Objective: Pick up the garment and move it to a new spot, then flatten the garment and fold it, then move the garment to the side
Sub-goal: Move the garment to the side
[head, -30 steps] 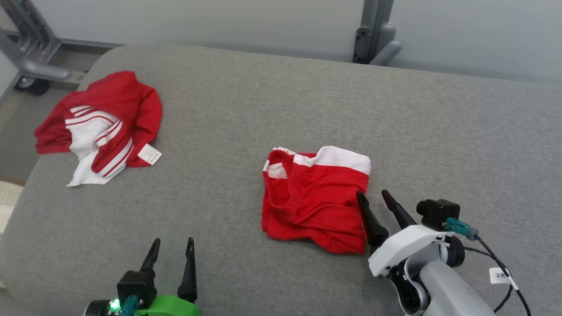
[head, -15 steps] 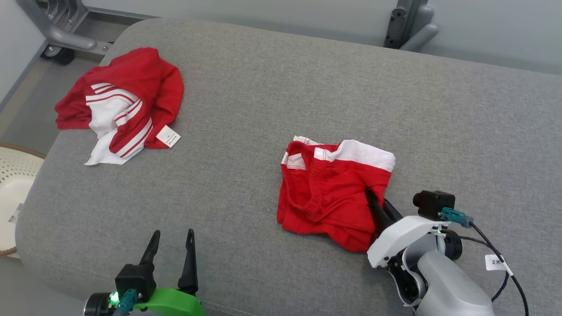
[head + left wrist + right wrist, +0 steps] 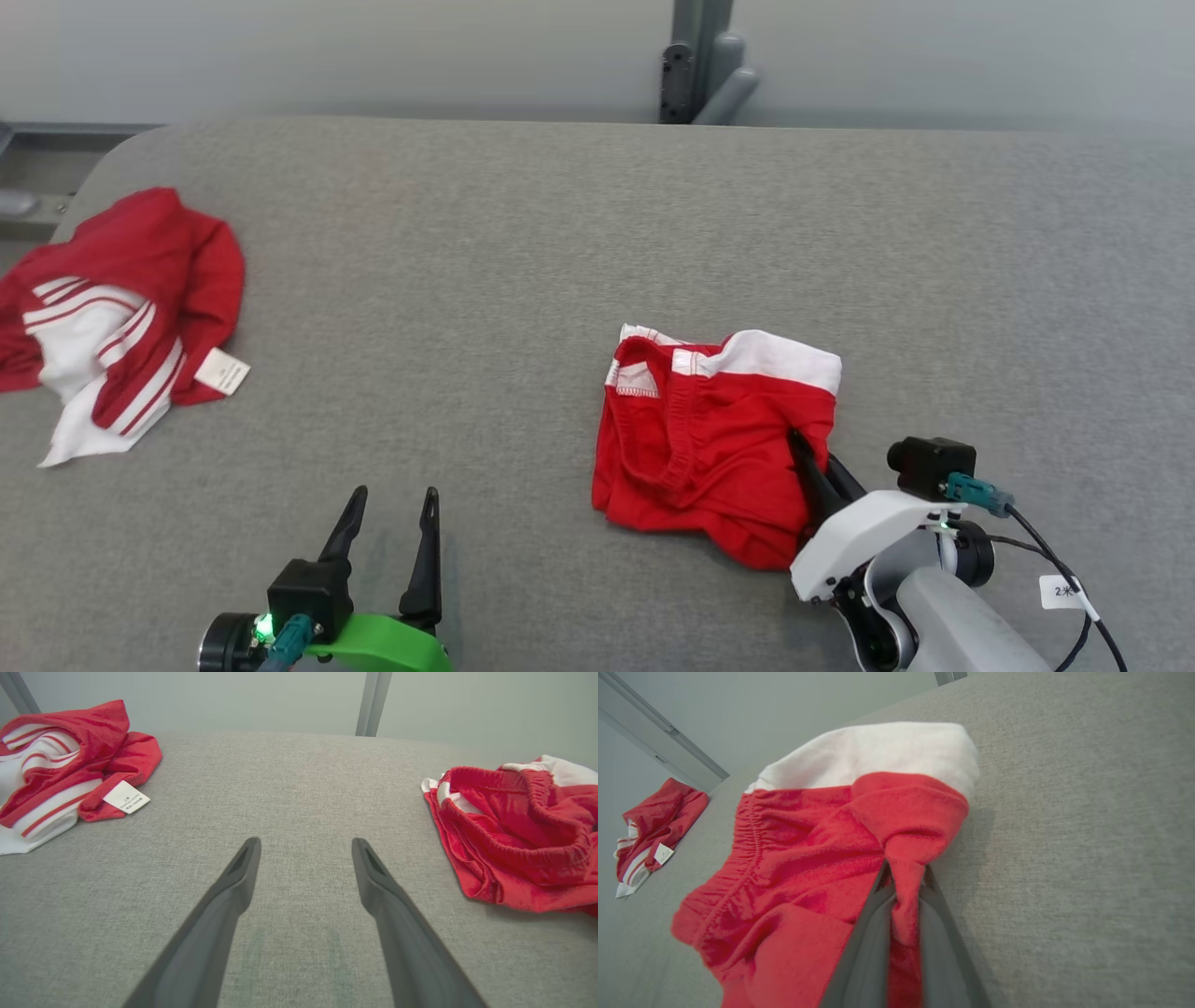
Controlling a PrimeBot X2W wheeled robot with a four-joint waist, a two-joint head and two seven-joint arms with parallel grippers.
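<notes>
Two fingers of your right gripper [image 3: 810, 448] were clamped on a thin fold at the right edge of the red shorts [image 3: 695, 439], which lay on the near right of the grey cushion [image 3: 523, 233]. Your left gripper [image 3: 395, 492] hung over its near left, fingers spread and empty. So slim a pinch could slip on lifting, I judged, or the bundle could unroll and drag; the shorts lay straight on the cushion, in no basket.
</notes>
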